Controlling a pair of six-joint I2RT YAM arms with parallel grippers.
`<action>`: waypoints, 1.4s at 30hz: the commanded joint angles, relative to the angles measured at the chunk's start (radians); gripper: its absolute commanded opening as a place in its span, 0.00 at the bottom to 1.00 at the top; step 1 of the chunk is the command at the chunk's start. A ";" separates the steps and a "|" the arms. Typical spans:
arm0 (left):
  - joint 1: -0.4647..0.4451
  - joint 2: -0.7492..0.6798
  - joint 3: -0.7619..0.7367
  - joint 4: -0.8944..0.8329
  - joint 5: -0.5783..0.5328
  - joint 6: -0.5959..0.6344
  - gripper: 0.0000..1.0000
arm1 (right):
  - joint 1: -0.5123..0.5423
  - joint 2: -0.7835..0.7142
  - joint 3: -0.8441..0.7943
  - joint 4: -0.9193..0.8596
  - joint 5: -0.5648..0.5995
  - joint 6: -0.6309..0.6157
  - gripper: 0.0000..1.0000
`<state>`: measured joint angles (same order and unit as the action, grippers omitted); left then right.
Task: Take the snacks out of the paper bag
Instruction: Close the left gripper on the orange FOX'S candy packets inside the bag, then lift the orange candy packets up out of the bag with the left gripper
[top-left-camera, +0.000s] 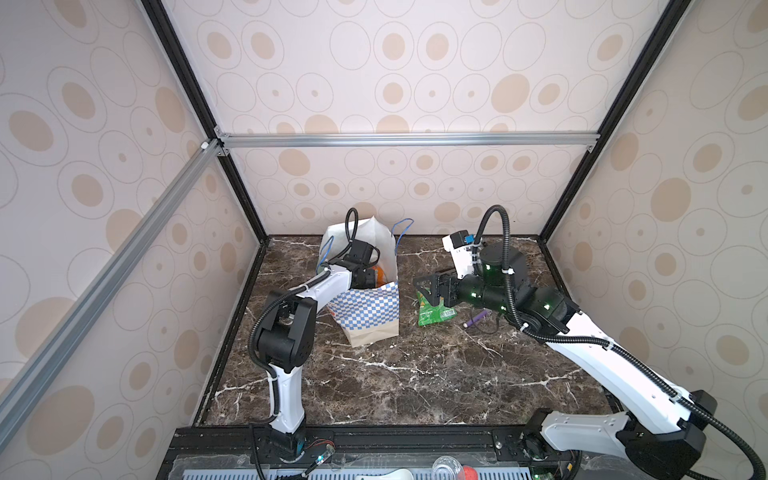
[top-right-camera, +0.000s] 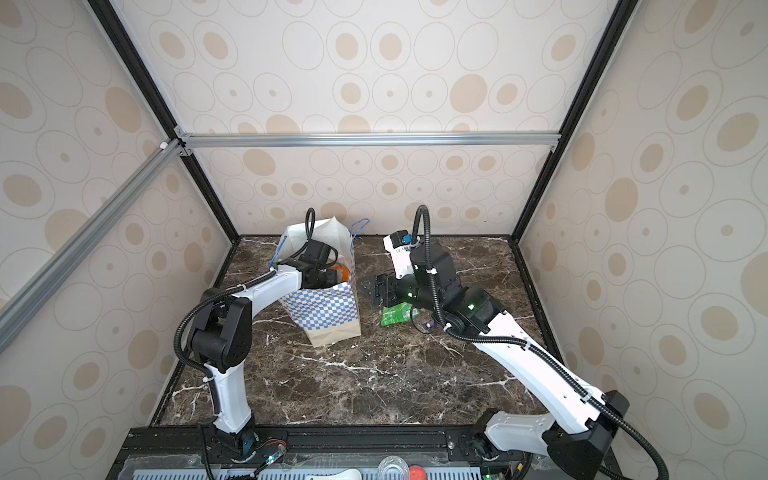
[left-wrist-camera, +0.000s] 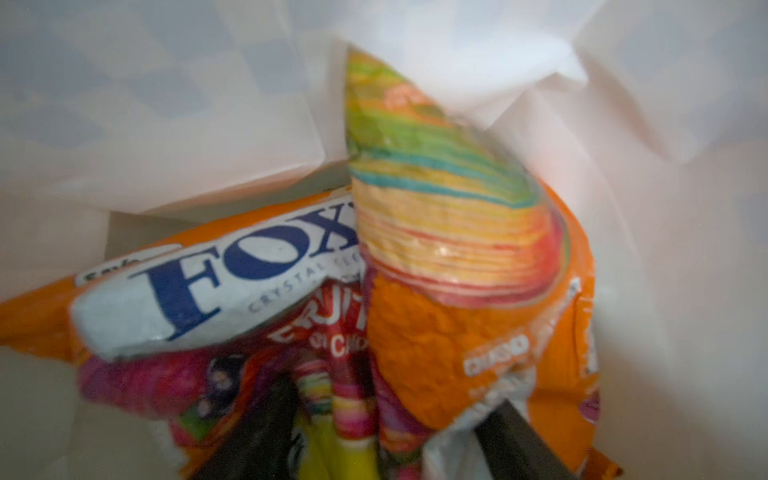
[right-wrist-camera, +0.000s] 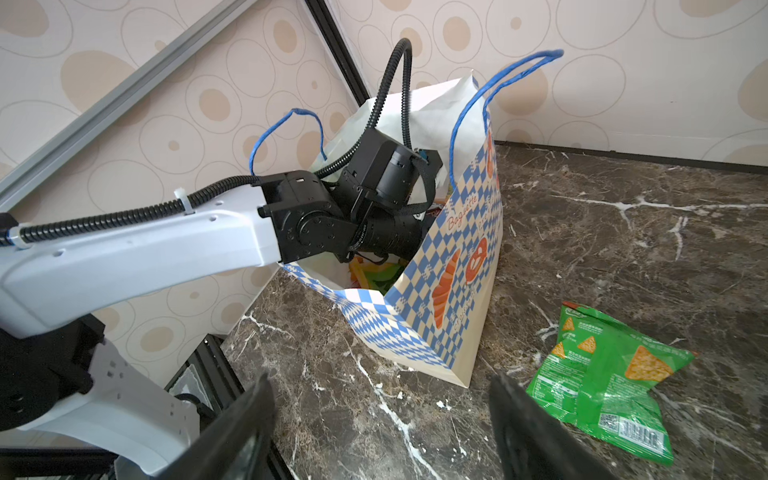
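Upright on the table (top-left-camera: 415, 374), mouth up, long axis vertical: paper bag (top-left-camera: 370, 309), snacks (left-wrist-camera: 457, 291) piled inside. Bent down into it, left gripper (left-wrist-camera: 395, 392), fingers either side of them, hold unclear. Flat beside the bag, green packet (right-wrist-camera: 602, 374); near it, level, right gripper (right-wrist-camera: 382, 380), spread wide, empty.

We note purple pen (top-left-camera: 476, 320) lying flat on dark marble tabletop (top-left-camera: 415, 374), right of centre. Oval-patterned walls (top-left-camera: 395, 45), aluminium rail (top-left-camera: 407, 139) behind.
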<state>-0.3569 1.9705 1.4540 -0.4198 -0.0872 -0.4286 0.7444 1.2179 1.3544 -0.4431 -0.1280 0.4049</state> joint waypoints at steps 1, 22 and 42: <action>0.028 0.049 -0.063 -0.053 0.041 0.004 0.44 | 0.009 0.001 0.028 -0.013 0.022 -0.024 0.83; 0.028 -0.149 0.030 -0.082 0.079 0.013 0.00 | 0.023 0.008 0.044 -0.016 0.027 -0.041 0.84; 0.005 -0.260 0.244 -0.167 0.077 0.011 0.00 | 0.027 0.014 0.009 0.037 -0.021 -0.054 1.00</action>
<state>-0.3473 1.7622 1.6146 -0.5934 0.0002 -0.4271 0.7609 1.2396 1.3743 -0.4408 -0.1322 0.3649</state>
